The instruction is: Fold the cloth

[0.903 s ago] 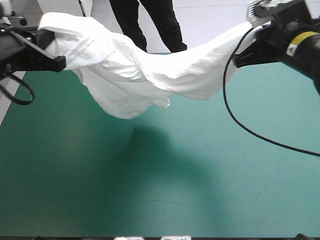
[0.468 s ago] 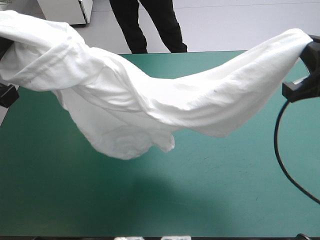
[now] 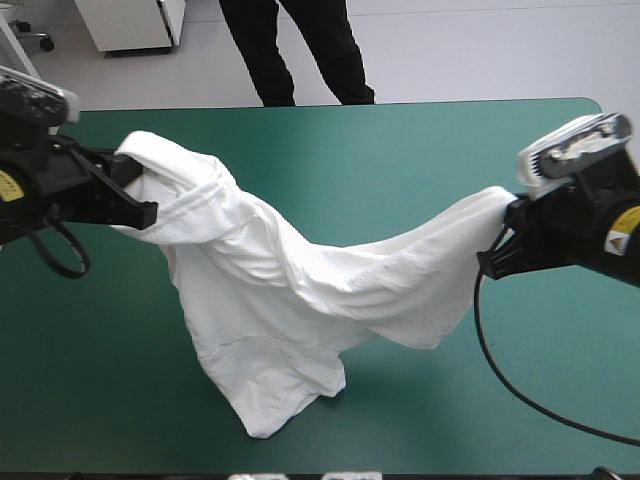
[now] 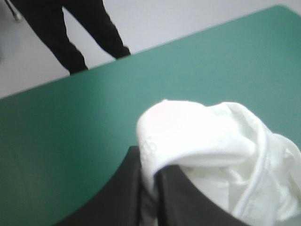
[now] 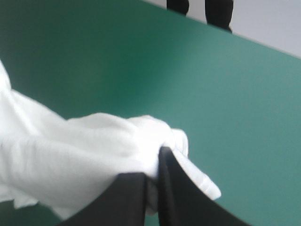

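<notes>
Both arms have come down and inward since just before, and the white T-shirt now sags lower between them. The left claw is pinched all but closed on a bunched end at the left, and the right claw grips the other end at the right the same way. The T-shirt's lowest fold reaches the teal-green surface toward its near edge.

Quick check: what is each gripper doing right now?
Left gripper: shut on the T-shirt.
Right gripper: shut on the T-shirt's other end.
</notes>
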